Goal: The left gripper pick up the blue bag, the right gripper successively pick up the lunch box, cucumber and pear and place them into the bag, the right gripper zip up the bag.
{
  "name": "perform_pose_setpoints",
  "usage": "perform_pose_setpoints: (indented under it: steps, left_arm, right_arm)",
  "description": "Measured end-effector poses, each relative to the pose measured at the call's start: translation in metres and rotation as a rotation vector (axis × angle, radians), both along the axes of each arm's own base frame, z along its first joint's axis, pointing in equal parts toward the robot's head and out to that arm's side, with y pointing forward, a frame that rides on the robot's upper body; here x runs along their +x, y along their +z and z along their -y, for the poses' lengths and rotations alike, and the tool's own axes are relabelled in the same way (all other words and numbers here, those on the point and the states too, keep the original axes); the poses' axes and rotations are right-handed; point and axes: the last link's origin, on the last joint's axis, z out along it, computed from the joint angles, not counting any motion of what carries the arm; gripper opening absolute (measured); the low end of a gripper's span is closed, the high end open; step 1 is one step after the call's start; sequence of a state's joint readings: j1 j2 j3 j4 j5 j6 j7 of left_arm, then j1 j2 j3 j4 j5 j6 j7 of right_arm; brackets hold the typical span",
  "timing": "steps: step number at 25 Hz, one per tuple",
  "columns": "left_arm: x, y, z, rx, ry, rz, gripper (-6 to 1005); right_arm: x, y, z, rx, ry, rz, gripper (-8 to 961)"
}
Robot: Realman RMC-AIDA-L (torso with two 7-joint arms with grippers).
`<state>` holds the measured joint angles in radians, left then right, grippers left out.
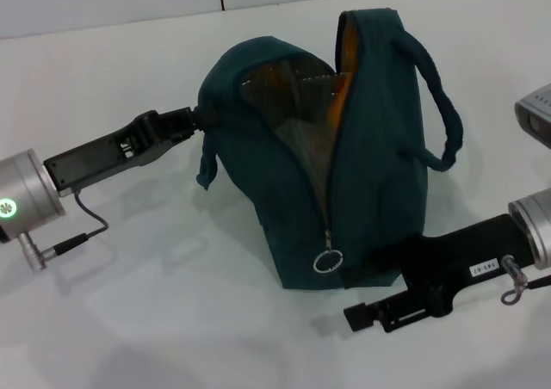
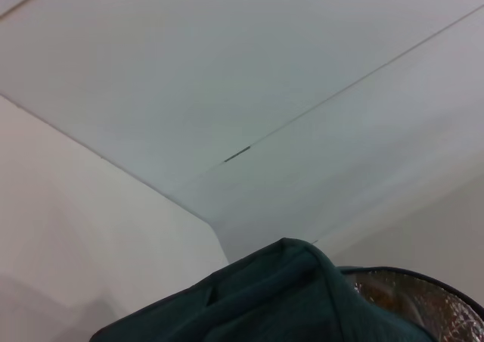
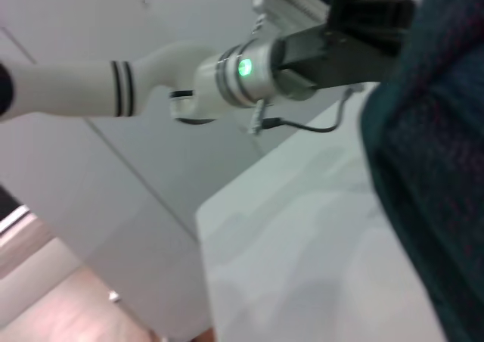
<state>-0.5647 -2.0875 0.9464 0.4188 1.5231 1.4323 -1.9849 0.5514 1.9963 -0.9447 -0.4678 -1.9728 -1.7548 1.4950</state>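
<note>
Blue bag [image 1: 344,174] upright on white table [image 1: 172,303], zipper partly undone, ring pull [image 1: 328,261] low. Left gripper [image 1: 196,118] clamped on its rear edge — right gripper [image 1: 379,273] at its base, fingers open in plain view

My table [image 1: 129,320] is a plain white, matte surface filling nearly the whole head view; its far edge runs across the top of that view, where it meets a pale wall marked by one dark vertical seam. Standing directly on the table, near its middle, is the blue bag [image 1: 293,191], upright on its base, its zipper partly closed near the bottom and gaping at the top, showing orange lining. The metal ring pull [image 1: 328,261] hangs low on the front. A soft shadow lies on the table beside the bag's base. In my right wrist view, the table's [image 3: 302,266] corner and edge show.
</note>
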Motion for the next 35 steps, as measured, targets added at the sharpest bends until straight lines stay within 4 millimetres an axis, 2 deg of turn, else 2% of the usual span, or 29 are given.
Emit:
perform_pose_setpoints:
  steps: [5,11,17,30,35]
  left_arm:
    - [0.000,0.000,0.000,0.000,0.001,0.000,69]
    - [0.000,0.000,0.000,0.002,-0.002,0.000,69]
    - [0.001,0.001,0.000,-0.001,0.004,0.015,70]
    - [0.004,0.000,0.003,-0.024,0.009,0.049,70]
    - [0.004,0.000,0.004,-0.027,0.010,0.055,69]
  right_arm:
    - [-0.004,0.006,0.007,-0.071,-0.001,-0.031,693]
    - [0.006,0.004,0.015,-0.121,-0.055,0.021,694]
    - [0.015,0.001,0.014,-0.086,-0.092,0.061,694]
    - [0.016,-0.015,0.002,0.011,-0.117,0.086,693]
    - [0.015,-0.012,-0.001,0.068,-0.114,0.044,693]
